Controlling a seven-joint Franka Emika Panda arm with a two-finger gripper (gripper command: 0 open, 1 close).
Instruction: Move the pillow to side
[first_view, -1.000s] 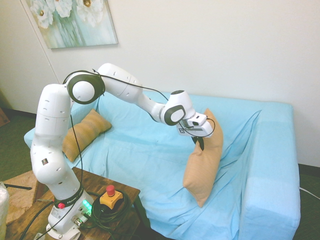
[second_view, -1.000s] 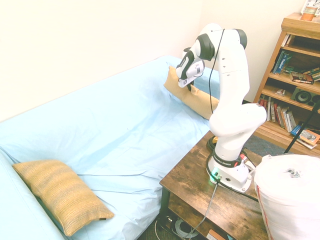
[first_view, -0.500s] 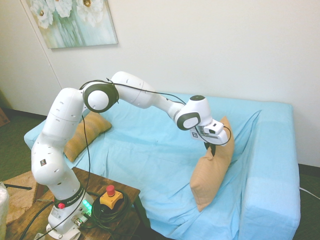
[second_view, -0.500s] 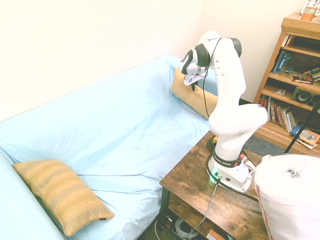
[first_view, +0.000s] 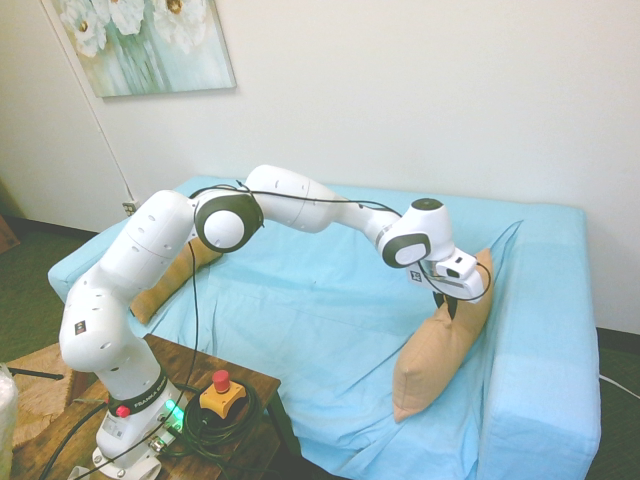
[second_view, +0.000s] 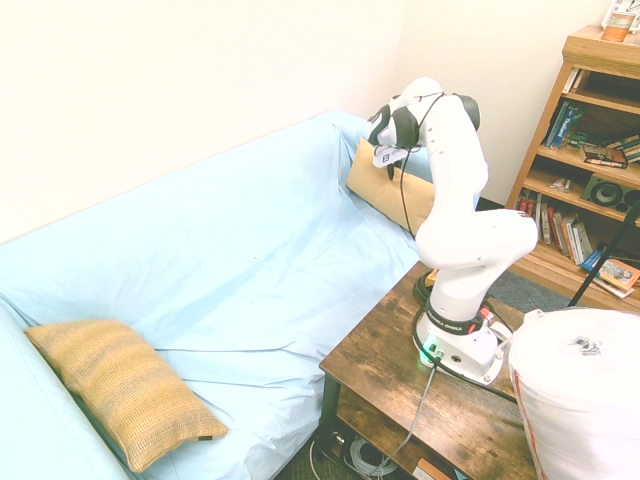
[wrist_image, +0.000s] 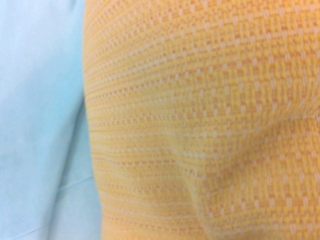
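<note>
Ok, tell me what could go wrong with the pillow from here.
The gripper pinches the pillow at its upper part, so the fabric might slip free. The armrest stands close beyond it; pushing further could bunch the pillow or drag the loose blue cover.

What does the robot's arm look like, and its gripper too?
The arm is shiny white with smooth, rounded parts, like fat tubes joined together. Dark grey rings go around round white caps at its joints, and a thin black cable runs along it. Near the bottom is a dark band with white letters. The gripper has a white body and black fingers.
</note>
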